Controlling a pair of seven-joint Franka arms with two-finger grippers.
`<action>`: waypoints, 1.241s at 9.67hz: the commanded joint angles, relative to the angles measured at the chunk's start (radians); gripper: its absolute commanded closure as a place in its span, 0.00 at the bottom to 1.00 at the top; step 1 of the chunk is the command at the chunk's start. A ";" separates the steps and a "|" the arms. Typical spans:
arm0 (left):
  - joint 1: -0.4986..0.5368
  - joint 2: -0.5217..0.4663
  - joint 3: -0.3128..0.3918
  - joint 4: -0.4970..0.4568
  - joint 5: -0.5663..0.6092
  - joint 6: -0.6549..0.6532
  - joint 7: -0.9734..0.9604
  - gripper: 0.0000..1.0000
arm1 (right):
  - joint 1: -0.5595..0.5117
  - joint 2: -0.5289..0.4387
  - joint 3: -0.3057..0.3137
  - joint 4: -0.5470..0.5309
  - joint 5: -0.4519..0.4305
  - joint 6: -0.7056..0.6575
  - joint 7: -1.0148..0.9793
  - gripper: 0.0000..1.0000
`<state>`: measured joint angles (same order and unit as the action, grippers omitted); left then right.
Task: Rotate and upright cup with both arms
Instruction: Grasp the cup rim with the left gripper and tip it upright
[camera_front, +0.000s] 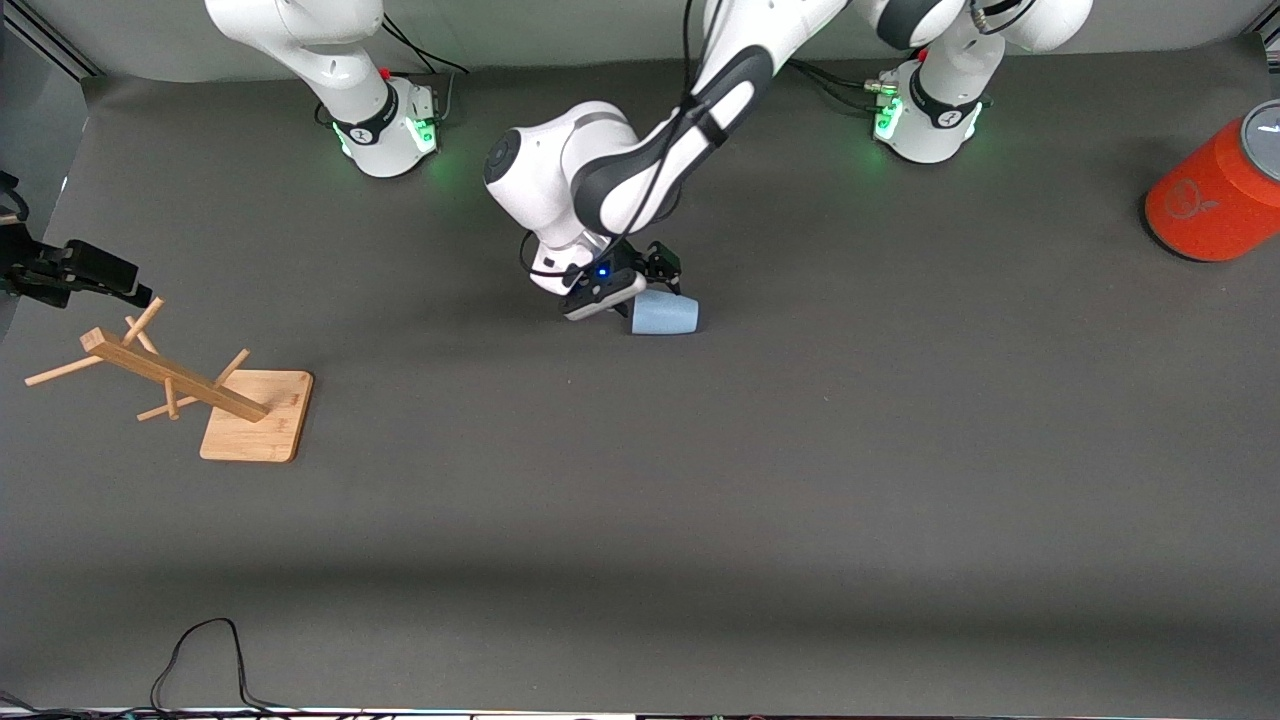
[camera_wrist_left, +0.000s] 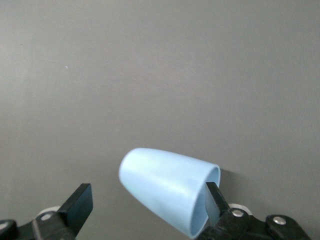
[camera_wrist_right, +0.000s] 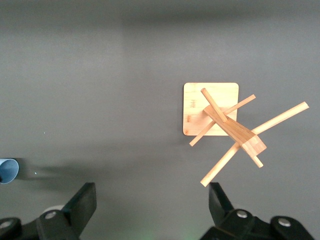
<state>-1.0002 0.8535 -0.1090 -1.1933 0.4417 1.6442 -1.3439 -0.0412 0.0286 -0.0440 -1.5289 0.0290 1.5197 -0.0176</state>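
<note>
The cup (camera_front: 665, 314) lies on its side (nothing visible inside); the left gripper (camera_wrist_left: 147, 205) straddles it, jaws wide. The right gripper (camera_wrist_right: 152, 202), also wide open, hangs over the wooden rack (camera_wrist_right: 225, 125)

A wooden rack (camera_front: 165, 372) with slanting pegs stands on a square wooden base on the dark grey surface (camera_front: 700, 500), toward the right arm's end. An orange cylinder (camera_front: 1215, 200) with a grey lid sits at the left arm's end. A black cable (camera_front: 205, 655) loops along the surface's edge nearest the front camera.

Small light-blue plastic cup (camera_front: 664, 314) lies on its side; left gripper (camera_front: 648, 285) at its mouth end, on grey mat (camera_front: 800, 480).
</note>
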 joint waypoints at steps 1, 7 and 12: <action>-0.043 0.051 0.019 0.046 0.043 -0.004 -0.029 0.00 | -0.009 -0.019 0.019 -0.011 -0.015 0.011 -0.016 0.00; -0.043 0.075 0.019 0.037 0.074 -0.027 -0.021 0.73 | 0.012 -0.019 0.009 -0.016 -0.041 0.014 -0.018 0.00; -0.044 0.067 0.017 0.043 0.075 -0.087 -0.008 1.00 | 0.012 -0.019 0.010 -0.014 -0.064 0.020 -0.022 0.00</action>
<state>-1.0330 0.9090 -0.1008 -1.1659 0.5147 1.5647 -1.3577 -0.0346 0.0281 -0.0337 -1.5292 -0.0136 1.5292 -0.0194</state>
